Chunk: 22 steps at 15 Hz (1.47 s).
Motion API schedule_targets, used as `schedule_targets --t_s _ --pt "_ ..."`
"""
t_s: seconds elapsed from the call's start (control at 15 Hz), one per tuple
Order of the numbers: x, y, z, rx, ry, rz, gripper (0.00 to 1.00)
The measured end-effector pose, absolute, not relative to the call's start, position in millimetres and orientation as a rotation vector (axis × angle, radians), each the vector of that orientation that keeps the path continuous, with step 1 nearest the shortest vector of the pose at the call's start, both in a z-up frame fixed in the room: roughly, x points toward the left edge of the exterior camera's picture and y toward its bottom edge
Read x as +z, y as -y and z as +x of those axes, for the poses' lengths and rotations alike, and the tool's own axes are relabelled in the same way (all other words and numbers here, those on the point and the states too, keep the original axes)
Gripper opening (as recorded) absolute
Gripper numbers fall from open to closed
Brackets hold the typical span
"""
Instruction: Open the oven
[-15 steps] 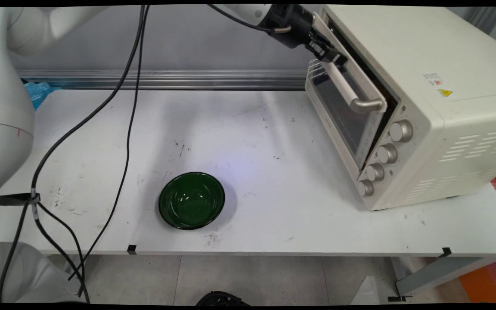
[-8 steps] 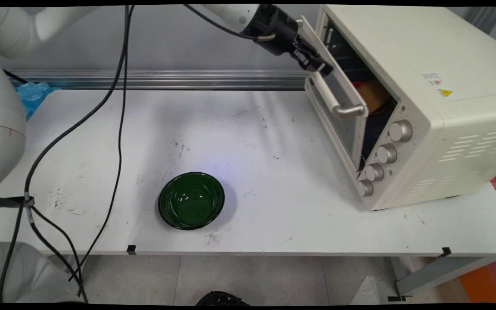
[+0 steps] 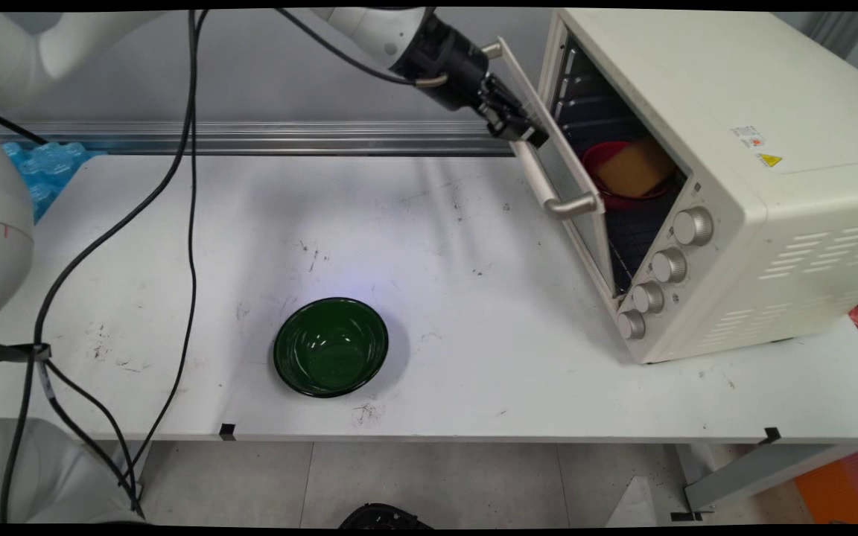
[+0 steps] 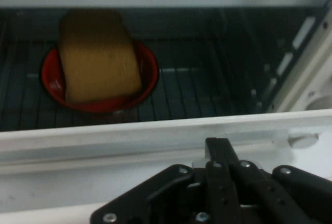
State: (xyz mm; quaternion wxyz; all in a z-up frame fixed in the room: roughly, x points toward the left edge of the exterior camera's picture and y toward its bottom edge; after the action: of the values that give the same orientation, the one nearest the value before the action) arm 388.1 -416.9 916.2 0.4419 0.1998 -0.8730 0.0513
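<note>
The pincer [image 3: 524, 132] sits at the 12 o'clock part of the main view, right against the middle of the toaster oven's door handle [image 3: 557, 192]. In the hand view its black linkage [image 4: 220, 187] rises in front of the door's top rail [image 4: 155, 133], the two fingers drawn close together with almost no gap; they appear clamped on the handle or door edge, but the contact itself is hidden, so I cannot tell for certain what they grip.

The cream toaster oven [image 3: 734, 171] stands on the white worktop [image 3: 436, 246] at about 2 o'clock, its glass door [image 3: 559, 171] hinged at the bottom and tilted partly open toward 10 o'clock. Four knobs [image 3: 667, 264] run down its front panel at the near end.

Inside, on the wire rack [image 4: 187, 92], a red bowl [image 4: 148, 76] holds a tan slab, like a slice of bread or a sponge [image 4: 98, 58], leaning upright in it. In the main view the same red bowl [image 3: 593, 160] and tan slab [image 3: 634, 165] show through the gap above the door.

A dark green bowl [image 3: 331, 346], empty and upright, sits near 8 o'clock on the worktop, well apart from the oven. Black cables [image 3: 191, 186] hang from the arm across the 9 o'clock side.
</note>
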Motion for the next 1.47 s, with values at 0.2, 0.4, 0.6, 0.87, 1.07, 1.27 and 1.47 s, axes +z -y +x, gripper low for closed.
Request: schedule_targets --t_s 0.2,0.4,0.6,0.87,1.07,1.27,1.47 --pt "910 411 398 0.127 2.193 0.479 0.0" --pt "901 407 406 0.132 2.219 0.462 0.0" --pt "889 403 413 0.138 2.236 0.45 0.0" --pt "872 400 420 0.152 2.246 0.446 0.0" --pt "860 399 425 0.162 2.243 0.456 0.0" --pt "846 397 429 0.17 2.233 0.475 0.0" --pt "834 395 433 0.171 2.221 0.494 0.0"
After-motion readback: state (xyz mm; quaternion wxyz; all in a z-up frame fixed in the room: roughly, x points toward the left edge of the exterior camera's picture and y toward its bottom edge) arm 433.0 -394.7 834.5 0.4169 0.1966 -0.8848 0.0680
